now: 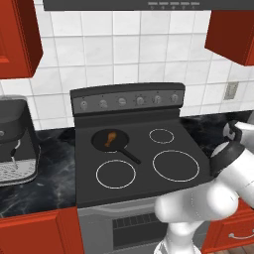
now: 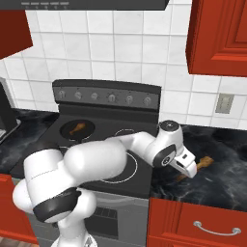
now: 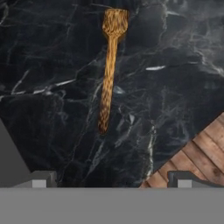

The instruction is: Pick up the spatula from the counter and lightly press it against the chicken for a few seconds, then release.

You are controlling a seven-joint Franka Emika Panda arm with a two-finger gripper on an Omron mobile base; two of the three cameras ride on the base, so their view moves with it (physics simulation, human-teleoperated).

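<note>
Left base view: black stove (image 1: 144, 168) with four ring burners, set into a dark marbled counter (image 1: 44, 178). A black pan (image 1: 115, 143) sits on the back-left burner with the chicken (image 1: 111, 137) in it, a brown drumstick. A coffee machine (image 1: 17, 141) stands on the counter at left. White tile wall (image 1: 124, 44) behind, red cabinets (image 1: 17, 37) at the upper corners and below, and a wall outlet (image 1: 231, 91) at right.

Right base view: the arm reaches right, over the counter beside the stove. The gripper (image 2: 192, 171) points down, low over the marble. The spatula (image 2: 206, 161) lies on the counter just behind it, partly hidden. The chicken sits in the pan, well apart at left. Red drawer (image 2: 202, 222) with a metal handle below the counter.

Hand view: the wooden spatula lies flat on the black marble, with the blade at the top of the frame and the handle running down toward the fingertips (image 3: 186, 178). The tips stand wide apart with nothing between them, not touching the spatula. Wood plank floor (image 3: 205, 148) at lower right.
</note>
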